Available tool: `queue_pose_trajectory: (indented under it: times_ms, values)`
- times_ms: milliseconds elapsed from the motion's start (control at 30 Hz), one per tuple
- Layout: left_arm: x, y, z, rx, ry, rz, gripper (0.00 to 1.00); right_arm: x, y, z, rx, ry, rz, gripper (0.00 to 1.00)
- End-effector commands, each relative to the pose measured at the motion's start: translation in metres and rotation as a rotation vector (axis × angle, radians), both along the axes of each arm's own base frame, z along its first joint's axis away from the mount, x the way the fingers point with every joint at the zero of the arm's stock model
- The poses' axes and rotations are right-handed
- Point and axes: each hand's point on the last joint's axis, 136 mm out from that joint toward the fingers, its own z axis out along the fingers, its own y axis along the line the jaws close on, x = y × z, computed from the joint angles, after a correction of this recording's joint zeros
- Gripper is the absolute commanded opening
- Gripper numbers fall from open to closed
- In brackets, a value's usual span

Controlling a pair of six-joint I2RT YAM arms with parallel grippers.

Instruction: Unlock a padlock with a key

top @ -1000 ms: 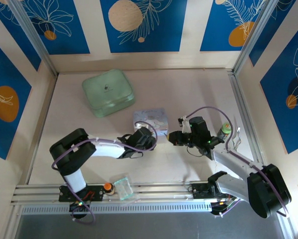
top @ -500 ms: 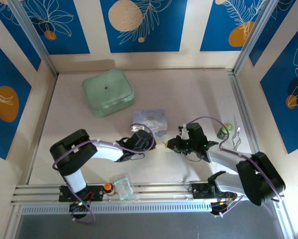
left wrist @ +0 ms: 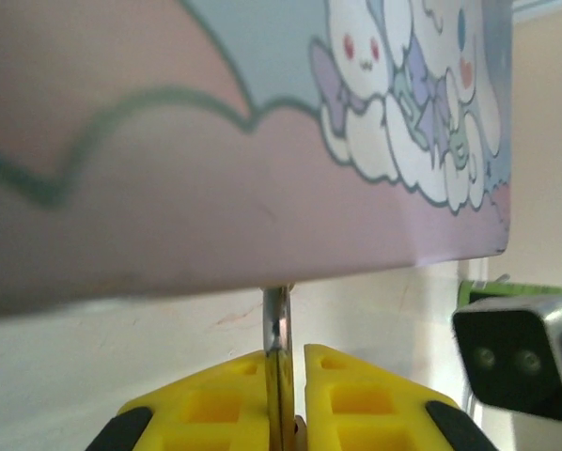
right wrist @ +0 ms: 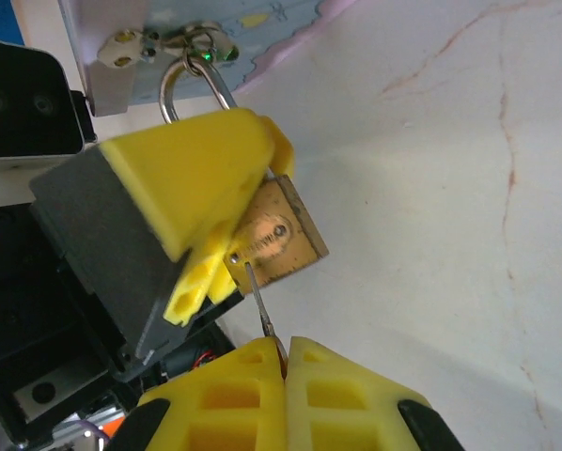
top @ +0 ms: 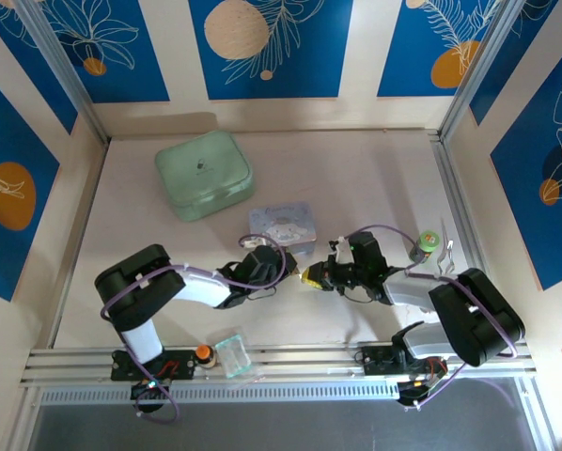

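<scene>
The brass padlock [right wrist: 279, 235] hangs by its silver shackle [right wrist: 189, 66] from the hasp of the pastel cartoon tin [top: 283, 224]. My left gripper [left wrist: 286, 353] is shut on the padlock, and its yellow fingers [right wrist: 192, 174] clamp the body from the left. The shackle [left wrist: 277, 319] rises between those fingers just under the tin [left wrist: 215, 188]. My right gripper [right wrist: 286, 346] is shut on the thin key [right wrist: 258, 305]. The key's tip touches the padlock's bottom edge at the keyhole. In the top view both grippers meet just below the tin, left gripper [top: 283, 272] facing right gripper [top: 315, 277].
A mint-green lidded box [top: 204, 174] sits at the back left. A small green-capped bottle [top: 424, 246] stands near the right wall. A clear cup [top: 232, 353] and an orange knob [top: 204, 353] sit on the front rail.
My right gripper has swung left and down with the key until its tip met the padlock. The left gripper has closed tighter on the padlock. The tin shifted slightly.
</scene>
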Motion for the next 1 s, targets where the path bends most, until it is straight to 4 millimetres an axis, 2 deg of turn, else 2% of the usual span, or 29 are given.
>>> queue_pose_trajectory:
  times_ms: [0,300,667,967]
  values:
    - [0.002,0.000,-0.001,-0.101,0.039,0.064,0.00,-0.010,0.000,0.002,0.063,0.044,0.031,0.01]
    - [0.004,0.007,0.006,-0.113,0.039,0.105,0.00,-0.013,-0.002,0.004,0.095,0.053,0.040,0.01]
    - [0.003,0.002,0.020,-0.168,0.039,0.099,0.00,0.000,0.000,0.007,0.124,0.025,0.021,0.01]
    - [0.002,0.001,0.020,-0.187,0.049,0.101,0.00,0.001,0.002,-0.003,0.135,0.053,0.016,0.01]
